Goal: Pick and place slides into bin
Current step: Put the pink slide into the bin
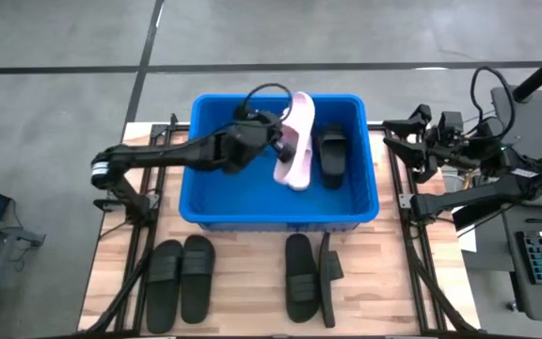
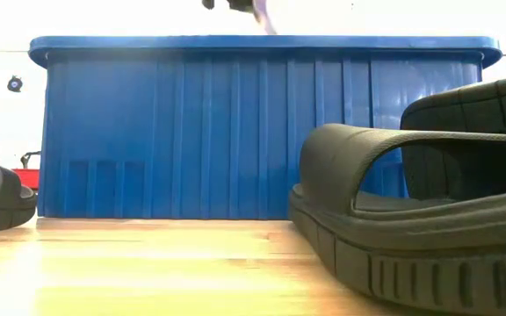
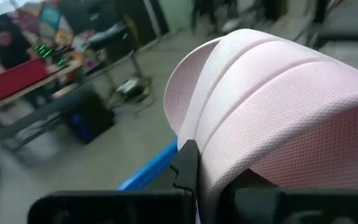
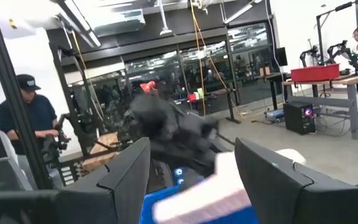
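My left gripper (image 1: 283, 141) reaches over the blue bin (image 1: 205, 202) and is shut on a pale pink slide (image 1: 296, 141), which fills the right half of the left wrist view (image 3: 278, 99). One black slide (image 1: 333, 155) lies flat on the bin's floor at the right. Two black slides (image 1: 179, 275) lie side by side on the table in front of the bin. Two more (image 1: 309, 278) lie to their right, one flat and one on its edge. My right gripper (image 1: 395, 137) waits open and empty at the bin's right, also shown in its wrist view (image 4: 191, 180). My left gripper holds the pink slide by its wide top strap (image 3: 197, 124), with one finger (image 3: 185, 168) at the strap's edge. The other finger is hidden by the slide. The fingers come about level from the table's left. The slide is lifted clear above the bin, turned on its side.
The bin's front wall (image 2: 235, 132) rises high above the table. A black slide (image 2: 393, 219) lies close to the low camera. The right arm's base and cables (image 1: 478, 160) stand at the table's right. People and benches are in the room beyond.
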